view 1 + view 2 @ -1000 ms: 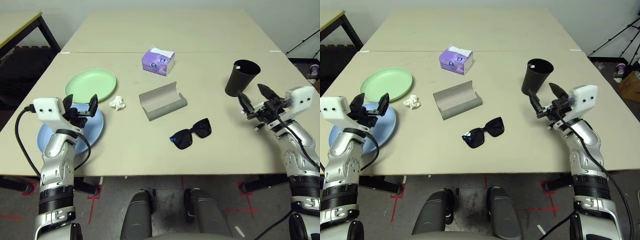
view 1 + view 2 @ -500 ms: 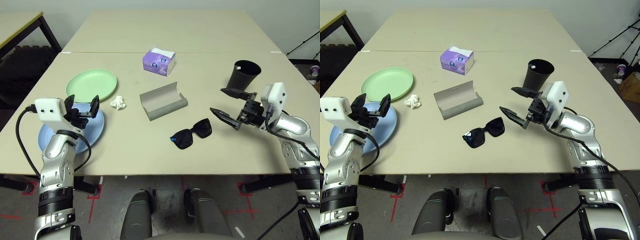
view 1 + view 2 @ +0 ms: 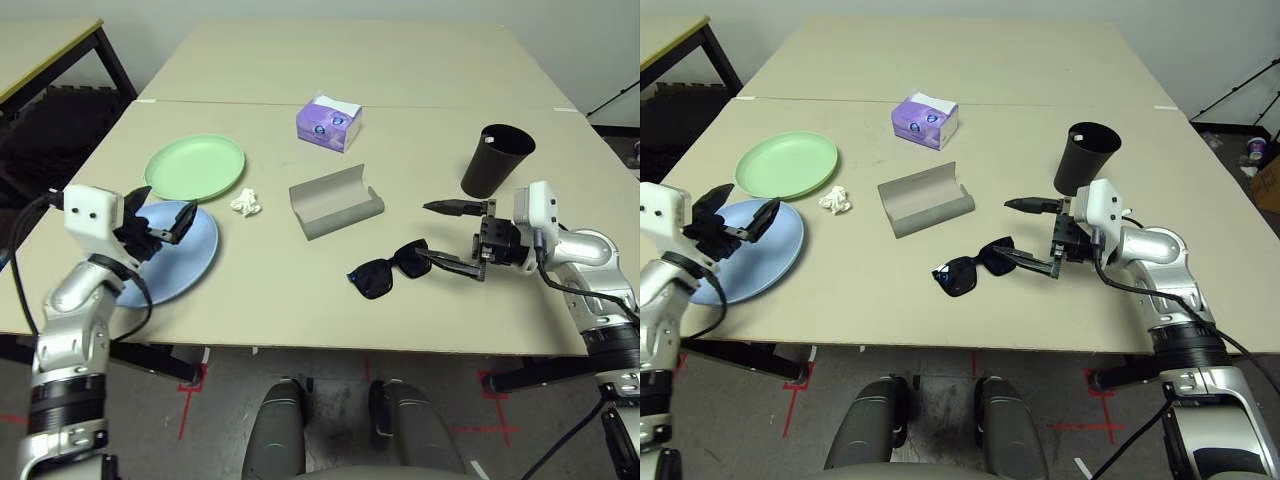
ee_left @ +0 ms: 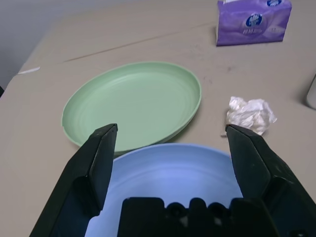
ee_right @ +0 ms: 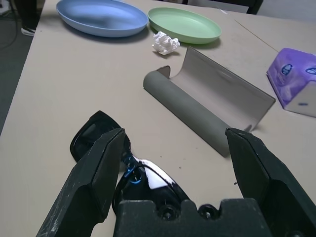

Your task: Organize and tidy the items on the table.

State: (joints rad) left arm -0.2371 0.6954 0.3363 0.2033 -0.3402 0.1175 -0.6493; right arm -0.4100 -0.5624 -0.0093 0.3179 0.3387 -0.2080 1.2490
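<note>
- Black sunglasses (image 3: 389,270) lie near the front edge of the tabletop (image 3: 300,60), about mid-width, lenses up, arms folded.
- Right pincer (image 3: 441,236) fingers spread wide, holding nothing; it sits at the sunglasses' right end, one finger (image 3: 447,264) low by the frame, the other (image 3: 446,207) higher and clear. Cannot tell if the lower finger touches the frame.
- Grey glasses case (image 3: 335,201) lies open just behind the sunglasses, toward the tabletop centre, not touching them.
- Black cup (image 3: 497,160) stands upright behind the right pincer, toward the right edge.
- Crumpled white tissue (image 3: 246,204) sits left of the case, just beside the green plate (image 3: 194,167).
- Green plate is toward the left edge; blue plate (image 3: 170,250) is in front of it, near the front-left corner. In the left wrist view the blue rim looks to overlap the green one.
- Left pincer (image 3: 158,223) fingers apart, empty, hovering over the blue plate.
- Purple tissue box (image 3: 328,123) stands behind the case, just in front of the seam across the tabletop.
</note>
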